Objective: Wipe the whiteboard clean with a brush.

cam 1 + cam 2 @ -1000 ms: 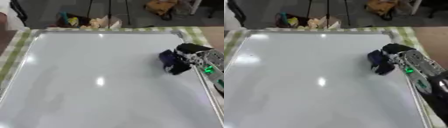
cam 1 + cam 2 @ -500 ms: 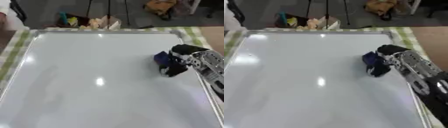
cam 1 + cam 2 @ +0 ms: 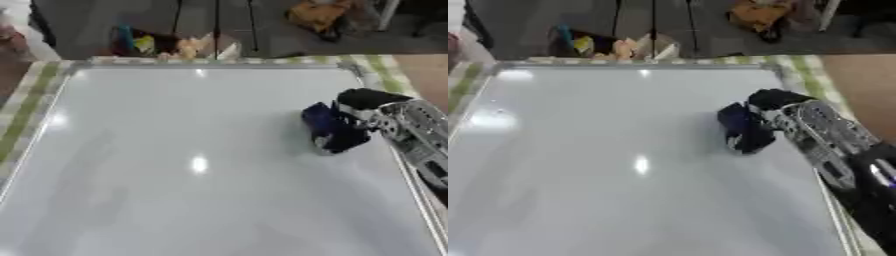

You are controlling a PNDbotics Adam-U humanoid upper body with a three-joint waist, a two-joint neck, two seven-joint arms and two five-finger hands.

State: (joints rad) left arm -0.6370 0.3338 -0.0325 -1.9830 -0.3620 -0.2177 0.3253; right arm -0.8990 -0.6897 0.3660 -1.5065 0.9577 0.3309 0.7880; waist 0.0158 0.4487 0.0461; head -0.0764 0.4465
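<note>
Right hand (image 3: 372, 107) seen entering from right edge, fingers curled round dark blue brush (image 3: 331, 128). Brush pressed on whiteboard (image 3: 175, 160), right of centre, near right frame. Whiteboard laid flat on desk over green checked cloth (image 3: 26, 107); board surface glossy, ceiling lights reflected. Left hand not seen.

Green-checked cloth (image 3: 26, 100); floor clutter (image 3: 166, 45)

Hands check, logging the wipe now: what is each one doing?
Right hand: shut on the blue brush, which rests on the whiteboard.
Left hand: not in view.
</note>
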